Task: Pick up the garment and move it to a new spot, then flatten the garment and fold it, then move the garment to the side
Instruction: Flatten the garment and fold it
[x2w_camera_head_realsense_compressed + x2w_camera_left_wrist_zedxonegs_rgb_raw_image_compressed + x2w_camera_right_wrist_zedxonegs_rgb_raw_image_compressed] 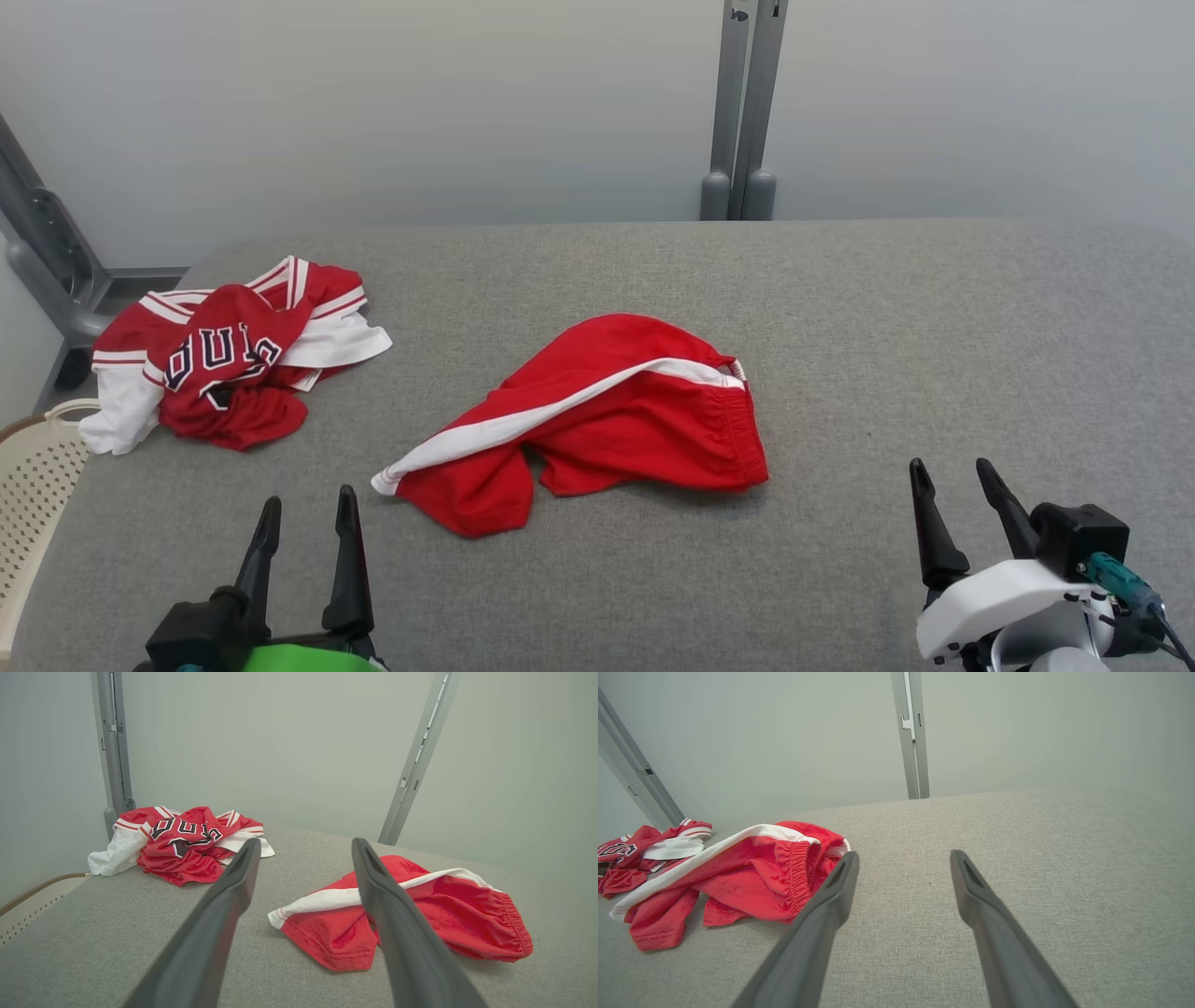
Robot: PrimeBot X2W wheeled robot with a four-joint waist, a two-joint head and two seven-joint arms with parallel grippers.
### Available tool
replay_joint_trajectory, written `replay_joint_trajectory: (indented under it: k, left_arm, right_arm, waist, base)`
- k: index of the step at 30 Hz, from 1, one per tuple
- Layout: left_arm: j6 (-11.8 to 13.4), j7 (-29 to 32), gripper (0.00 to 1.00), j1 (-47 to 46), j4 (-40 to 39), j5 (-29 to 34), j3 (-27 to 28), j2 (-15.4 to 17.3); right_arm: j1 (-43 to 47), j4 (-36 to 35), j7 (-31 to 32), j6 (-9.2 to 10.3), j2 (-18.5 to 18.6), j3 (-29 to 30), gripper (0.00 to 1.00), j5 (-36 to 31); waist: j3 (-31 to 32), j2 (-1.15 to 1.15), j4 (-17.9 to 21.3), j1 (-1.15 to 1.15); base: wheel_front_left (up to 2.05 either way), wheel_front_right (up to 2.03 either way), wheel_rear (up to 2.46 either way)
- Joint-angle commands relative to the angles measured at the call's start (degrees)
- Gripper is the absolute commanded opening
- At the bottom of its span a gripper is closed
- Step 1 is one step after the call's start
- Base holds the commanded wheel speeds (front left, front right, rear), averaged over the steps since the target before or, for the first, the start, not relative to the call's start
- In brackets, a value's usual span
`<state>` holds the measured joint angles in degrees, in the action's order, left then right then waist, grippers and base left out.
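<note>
Red shorts [635, 429] with a white side stripe lie crumpled near the middle of a grey fabric-covered table [887, 327], waistband toward the robot's right and one leg reaching toward its left. A bunched red-and-white jersey [229, 359] sits apart at the far left corner, and a cream perforated basket [37, 476] stands beside the table's left edge. Nearer the robot, the left gripper [309, 497] and right gripper [951, 464] flank the shorts without touching, fingers spread apart and empty. A grey post [744, 112] stands behind.
</note>
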<state>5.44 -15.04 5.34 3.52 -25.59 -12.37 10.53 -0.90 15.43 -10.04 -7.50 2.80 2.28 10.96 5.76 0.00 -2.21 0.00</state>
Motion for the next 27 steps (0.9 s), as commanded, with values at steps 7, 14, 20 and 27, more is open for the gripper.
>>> replay_joint_trajectory:
  k: [7,14,20,27]
  left_arm:
    - [-3.0,-0.2,1.00,3.2,1.7,3.7,2.5,-0.9]
    - [-4.4,-0.2,1.00,4.7,4.3,5.3,3.9,-1.9]
    - [-4.9,-0.2,1.00,5.3,4.8,6.2,5.0,-3.0]
    - [-5.4,-0.2,1.00,4.5,5.6,6.9,5.7,-3.4]
  right_arm:
    - [2.5,0.3,-3.2,0.02,0.2,1.8,1.00,-1.3]
    - [4.7,0.4,-3.1,0.02,0.2,4.2,1.00,-3.6]
    - [4.0,0.2,-2.4,0.02,0.2,3.8,1.00,-3.7]
    - [3.2,0.4,-2.3,0.02,0.2,2.2,1.00,-3.0]
  waist:
    - [1.5,0.00,-1.0,0.00]
    - [2.3,0.00,-1.5,0.00]
    - [2.1,0.00,-0.9,0.00]
    - [1.6,0.00,-0.6,0.00]
  base:
    - [0.00,0.00,0.00]
    - [0.00,0.00,0.00]
    - [0.00,0.00,0.00]
    - [0.00,0.00,0.00]
